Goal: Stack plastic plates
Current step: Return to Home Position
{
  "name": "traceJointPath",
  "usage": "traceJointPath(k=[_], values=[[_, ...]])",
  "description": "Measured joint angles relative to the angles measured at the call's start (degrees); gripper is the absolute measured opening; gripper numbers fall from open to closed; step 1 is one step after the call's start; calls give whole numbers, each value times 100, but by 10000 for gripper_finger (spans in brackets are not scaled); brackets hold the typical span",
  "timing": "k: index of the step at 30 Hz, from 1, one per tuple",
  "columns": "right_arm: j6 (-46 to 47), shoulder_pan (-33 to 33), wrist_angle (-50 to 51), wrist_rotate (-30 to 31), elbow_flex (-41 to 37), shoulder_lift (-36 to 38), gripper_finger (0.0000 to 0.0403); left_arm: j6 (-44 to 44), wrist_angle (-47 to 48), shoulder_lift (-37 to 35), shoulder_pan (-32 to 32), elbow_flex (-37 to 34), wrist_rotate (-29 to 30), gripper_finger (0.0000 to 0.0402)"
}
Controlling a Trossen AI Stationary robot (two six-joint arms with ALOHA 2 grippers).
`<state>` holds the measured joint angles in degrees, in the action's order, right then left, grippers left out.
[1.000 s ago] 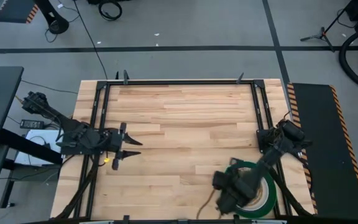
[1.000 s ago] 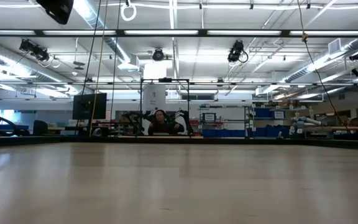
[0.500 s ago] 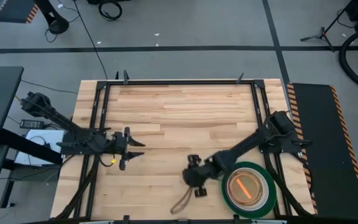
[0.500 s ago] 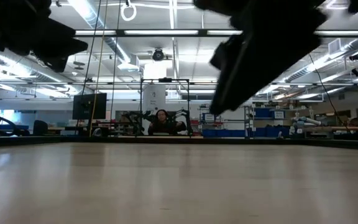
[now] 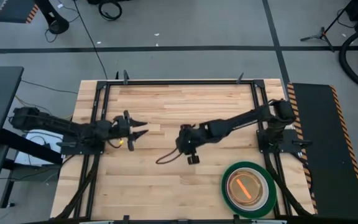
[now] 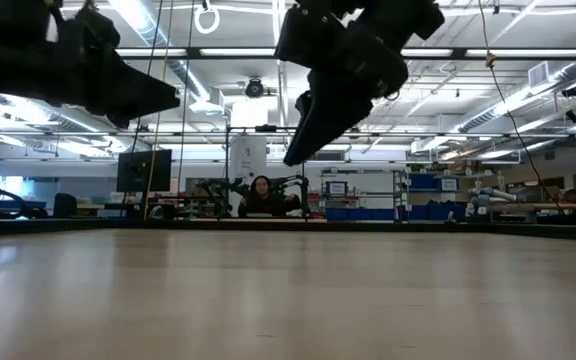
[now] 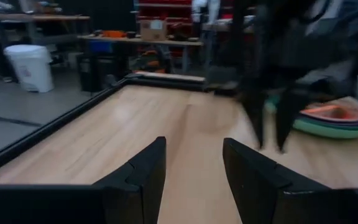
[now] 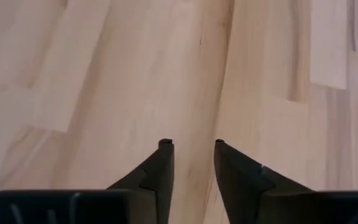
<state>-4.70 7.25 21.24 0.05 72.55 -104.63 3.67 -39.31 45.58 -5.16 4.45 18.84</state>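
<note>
**Q:** Which step is shown?

**A:** Judged, your return to rest: the stack of round plastic plates [image 5: 247,190], dark green beneath, white and orange above, sits finished on the light wooden table [image 5: 179,106] near the right arm's base.

**Q:** The grippers?

**A:** The dark right gripper [image 5: 189,151] hangs mid-table, fingers parted, empty; the left gripper [image 5: 135,132] likewise. Next, fold both arms back clear of the stack.

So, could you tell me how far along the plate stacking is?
Done: the plates sit in one stack at the table's near-right corner, dark green underneath, orange on top. In hand: nothing; the right claw hovers open over mid-table, the left claw open at the left edge. Left: likely just returning home.
</note>
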Motion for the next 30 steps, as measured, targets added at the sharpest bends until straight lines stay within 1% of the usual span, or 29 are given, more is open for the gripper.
traceJointPath(k=[2, 4, 7, 9, 11, 14, 17, 19, 20, 23, 27, 30], values=[[6, -79, 45, 52, -49, 170, 101, -13, 30, 0, 313, 0, -49, 166], [120, -109, 49, 503, -235, 392, 85, -87, 26, -13, 540, 0, -47, 166], [312, -121, -1, 1139, -833, 846, 64, -376, 32, -116, 728, 0, -56, 166], [496, -130, -244, 1342, -1382, 1265, 52, -570, 49, -239, 781, 0, -61, 166], [617, -169, -823, 1314, -2027, 1754, 42, -631, 46, -416, 801, 0, -62, 166], [662, -311, -2010, 899, -3021, 2513, 28, -636, 47, -760, 801, 0, -117, 166], [664, -555, -3161, 649, -3851, 3217, 14, -599, 245, -1121, 801, 0, -483, 166], [661, -751, -3531, 621, -4289, 3665, 7, -530, 590, -1359, 801, 4, -874, 166], [656, -856, -3564, 615, -4458, 3895, 6, -439, 872, -1480, 801, 26, -1060, 166], [620, -1146, -3543, 610, -4889, 4657, 8, -257, 2047, -1811, 801, 296, -1468, 166], [481, -1469, -3557, 609, -5344, 5675, 21, -294, 3625, -2113, 850, 919, -1577, 166], [406, -1697, -3610, 617, -5674, 6362, 26, -463, 4099, -2271, 1064, 1296, -1573, 166]])
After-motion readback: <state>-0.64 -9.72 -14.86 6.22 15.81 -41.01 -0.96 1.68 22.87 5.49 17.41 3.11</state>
